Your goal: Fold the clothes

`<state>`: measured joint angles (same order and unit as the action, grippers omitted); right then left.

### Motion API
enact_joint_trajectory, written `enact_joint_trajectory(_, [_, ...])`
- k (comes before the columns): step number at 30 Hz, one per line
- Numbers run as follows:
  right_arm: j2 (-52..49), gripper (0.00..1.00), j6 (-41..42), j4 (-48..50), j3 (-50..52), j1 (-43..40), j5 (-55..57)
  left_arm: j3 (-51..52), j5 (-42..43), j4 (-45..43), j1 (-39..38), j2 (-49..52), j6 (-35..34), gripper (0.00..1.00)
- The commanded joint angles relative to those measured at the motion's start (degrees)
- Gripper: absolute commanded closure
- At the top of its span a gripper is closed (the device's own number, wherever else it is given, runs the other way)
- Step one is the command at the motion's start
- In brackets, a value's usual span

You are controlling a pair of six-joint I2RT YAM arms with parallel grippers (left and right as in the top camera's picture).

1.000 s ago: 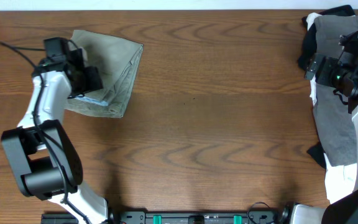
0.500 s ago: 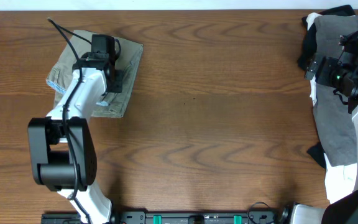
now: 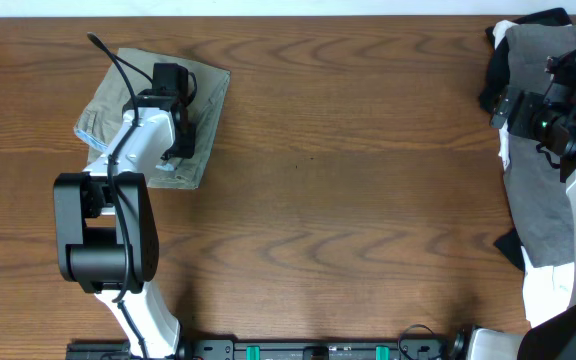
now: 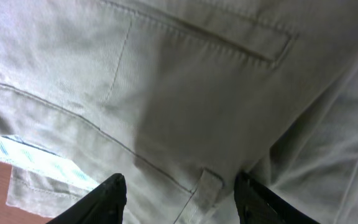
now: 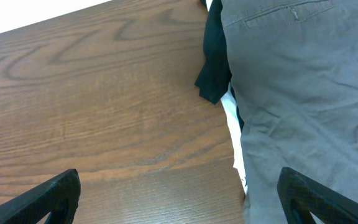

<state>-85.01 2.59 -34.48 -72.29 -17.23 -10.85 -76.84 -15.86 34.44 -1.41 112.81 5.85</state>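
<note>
The left end effector (image 3: 180, 135) (image 4: 180, 190) stood about half open, pointing down over the khaki shorts (image 3: 206, 95) (image 4: 197, 93). In the left wrist view its two black fingers (image 4: 114, 200) sat apart at the bottom edge, with flat cloth and a belt loop (image 4: 209, 185) between them. No fabric was gathered or pinched in the gap. Whether the tips pressed on the cloth could not be told.

The right end effector (image 3: 508, 108) (image 5: 188, 202) was spread fully wide and held nothing. It hung above the left edge of a grey garment (image 3: 540, 195) (image 5: 303, 93).

The shorts lay folded near the counter's far edge, toward its left corner, directly under the left end effector. A pale blue lining (image 3: 86, 128) (image 4: 36, 158) showed along their left side, and a welt pocket (image 4: 229, 40) lay ahead of the fingers.

The grey garment lay along the counter's right edge with a black garment (image 3: 493, 80) (image 5: 215, 62) and a white one (image 3: 504, 150) (image 5: 234, 124) showing at its left border.

From overhead the left arm covered the middle of the shorts and hid the fingertips. The right arm covered part of the grey garment, which ran off the right side of the picture. How far the black and white pieces reached under the grey one was hidden.
</note>
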Motion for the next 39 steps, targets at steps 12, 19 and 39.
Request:
enact_joint_trajectory(12, [-0.31,0.01,0.57,0.15,0.31,-0.04,0.09,-0.2,-1.51,1.42,-0.28,0.52,0.48,0.43])
enact_joint_trajectory(19, [-0.31,0.01,0.57,0.17,0.31,-0.04,0.09,0.61,-1.33,0.9,-0.28,1.51,-0.33,0.43])
enact_joint_trajectory(39, [-0.31,0.01,0.57,0.17,0.31,-0.04,0.09,0.42,-1.4,0.96,-0.35,1.14,-0.31,0.85])
